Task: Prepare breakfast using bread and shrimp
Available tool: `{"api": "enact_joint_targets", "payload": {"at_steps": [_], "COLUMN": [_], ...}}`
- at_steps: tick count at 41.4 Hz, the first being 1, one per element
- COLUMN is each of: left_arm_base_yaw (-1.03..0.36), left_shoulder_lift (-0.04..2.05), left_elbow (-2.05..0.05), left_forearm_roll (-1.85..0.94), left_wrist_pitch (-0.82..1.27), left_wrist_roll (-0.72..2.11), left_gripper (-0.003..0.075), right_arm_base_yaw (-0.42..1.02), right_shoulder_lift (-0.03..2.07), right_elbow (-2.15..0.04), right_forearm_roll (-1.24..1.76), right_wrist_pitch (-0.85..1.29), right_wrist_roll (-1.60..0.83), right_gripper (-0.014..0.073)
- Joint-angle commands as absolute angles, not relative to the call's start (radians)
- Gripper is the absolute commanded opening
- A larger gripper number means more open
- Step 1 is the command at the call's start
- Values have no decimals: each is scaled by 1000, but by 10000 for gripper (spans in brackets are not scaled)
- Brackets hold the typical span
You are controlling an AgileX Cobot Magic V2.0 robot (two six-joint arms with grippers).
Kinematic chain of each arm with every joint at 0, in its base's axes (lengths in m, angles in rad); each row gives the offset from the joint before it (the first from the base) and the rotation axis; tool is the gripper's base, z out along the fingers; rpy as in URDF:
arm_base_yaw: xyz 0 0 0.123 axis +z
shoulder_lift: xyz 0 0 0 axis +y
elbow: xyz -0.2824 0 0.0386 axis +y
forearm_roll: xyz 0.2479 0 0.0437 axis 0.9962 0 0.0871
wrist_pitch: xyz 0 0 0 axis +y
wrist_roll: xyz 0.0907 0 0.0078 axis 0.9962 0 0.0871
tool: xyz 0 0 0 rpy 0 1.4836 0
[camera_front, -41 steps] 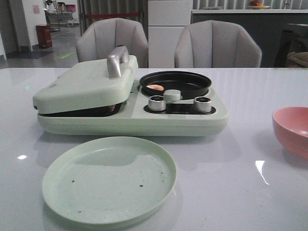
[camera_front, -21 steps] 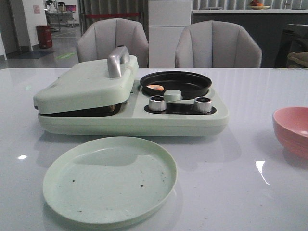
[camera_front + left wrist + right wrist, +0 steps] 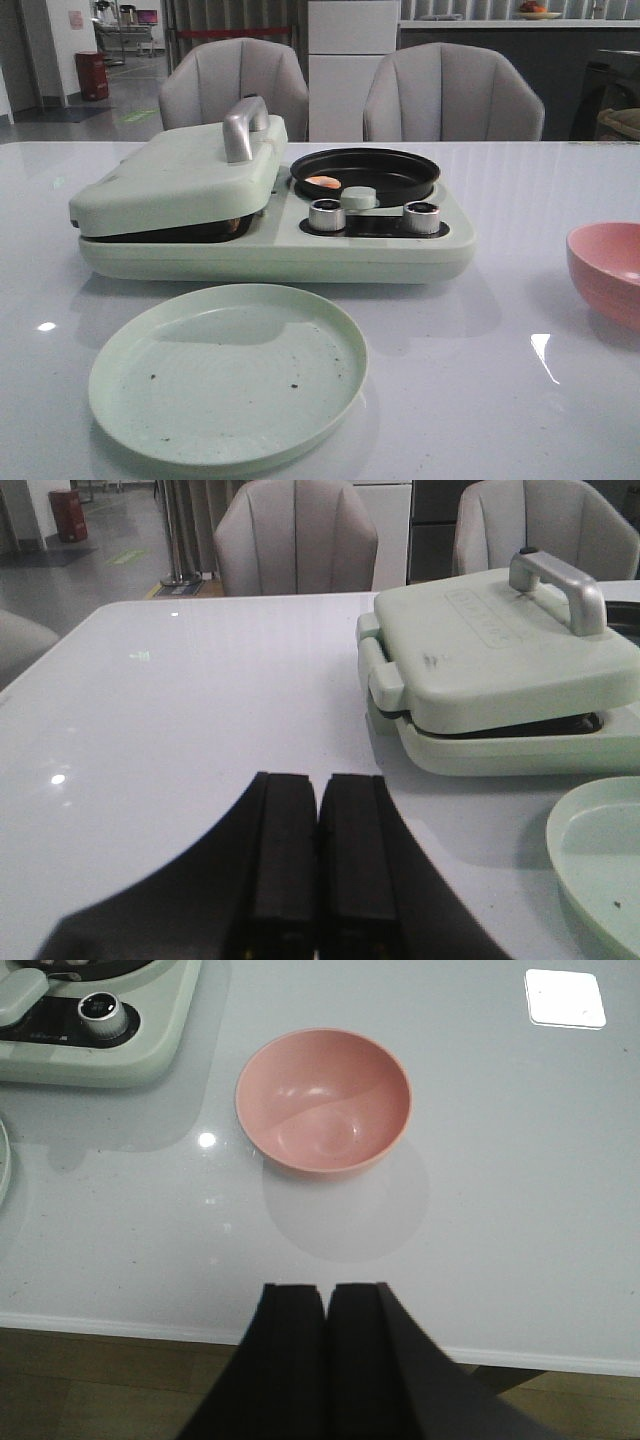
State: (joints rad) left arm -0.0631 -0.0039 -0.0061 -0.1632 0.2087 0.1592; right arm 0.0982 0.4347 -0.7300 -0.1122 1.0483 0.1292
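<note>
A white table point(image 3: 520, 400) fills the front view, described here from left to right, with clock directions taken from the middle of that view.

At about nine o'clock, the left gripper point(image 3: 318, 860) shows only in its own wrist view. Its two black fingers are pressed together, holding nothing, and it hangs over bare table well apart from the cooker.

At ten o'clock sits a pale green breakfast cooker point(image 3: 270, 250). Its sandwich-press lid point(image 3: 175, 180), with a silver handle point(image 3: 243, 125), is nearly down. A dark slit shows under the lid, but whether the bread lies inside cannot be told; no slice is visible anywhere.

At six o'clock, just in front of the cooker, lies an empty pale green plate point(image 3: 228, 375) with a few dark crumbs.

At twelve o'clock is the cooker's round black pan point(image 3: 365, 172). The shrimp point(image 3: 322, 182), small and orange-pink, rests inside it at the left edge.

At three o'clock stands a pink bowl point(image 3: 324, 1100), empty. The right gripper point(image 3: 328, 1360) hangs near it over the table's front edge, fingers together and empty.

The shrimp looks light, soft and probably slippery. A gentle pinch across its thick middle would likely suit best.
</note>
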Motion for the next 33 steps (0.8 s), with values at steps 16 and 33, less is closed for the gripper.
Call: {"api": "enact_joint_targets", "payload": {"at_steps": [16,33], "left_arm_base_yaw": [-60,-86], "left_shoulder_lift": [-26,-26], "left_elbow": [8,8], "left_forearm_roll": [0,6], "left_wrist_pitch": [89,10], "left_wrist_roll": [13,13], "left_gripper": [102,102], "right_arm_base_yaw": [101,101], "right_shoulder_lift": [441,441], "right_elbow": [-755,-755], "right_forearm_roll": [-126,-126], "right_wrist_pitch": [975,975], "right_wrist_roll": [123,123], "right_gripper": [47,47]}}
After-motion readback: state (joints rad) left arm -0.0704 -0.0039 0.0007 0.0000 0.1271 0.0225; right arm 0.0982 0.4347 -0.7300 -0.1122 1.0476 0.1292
